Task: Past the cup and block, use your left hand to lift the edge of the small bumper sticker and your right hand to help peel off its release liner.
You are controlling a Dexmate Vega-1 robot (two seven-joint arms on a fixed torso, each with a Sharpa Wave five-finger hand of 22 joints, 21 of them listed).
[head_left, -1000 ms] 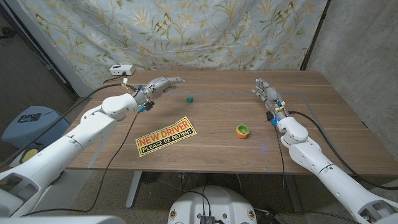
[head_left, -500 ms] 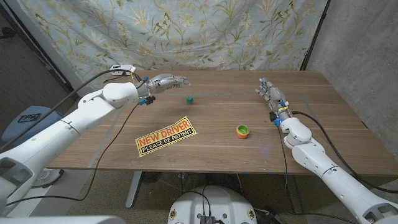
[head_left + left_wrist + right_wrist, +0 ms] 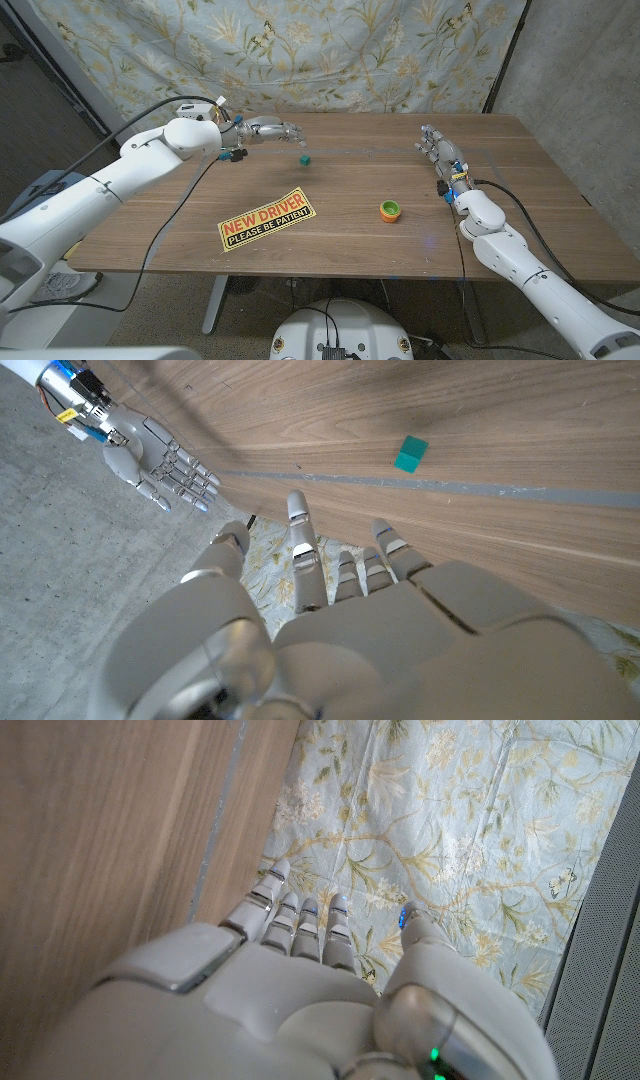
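Since a second ago my left hand [image 3: 268, 130] has drifted sideways toward the table's middle, fingers spread and holding nothing; it hangs above the wood just left of the small green block [image 3: 304, 159]. My right hand [image 3: 437, 150] has barely shifted — it waits near the far right side, fingers apart and empty, well away from everything. Between them, nearer me, the orange-and-green cup [image 3: 389, 210] stands on the table [image 3: 520, 210], and the bumper sticker [image 3: 266, 218] lies flat and untouched, to the cup's left.
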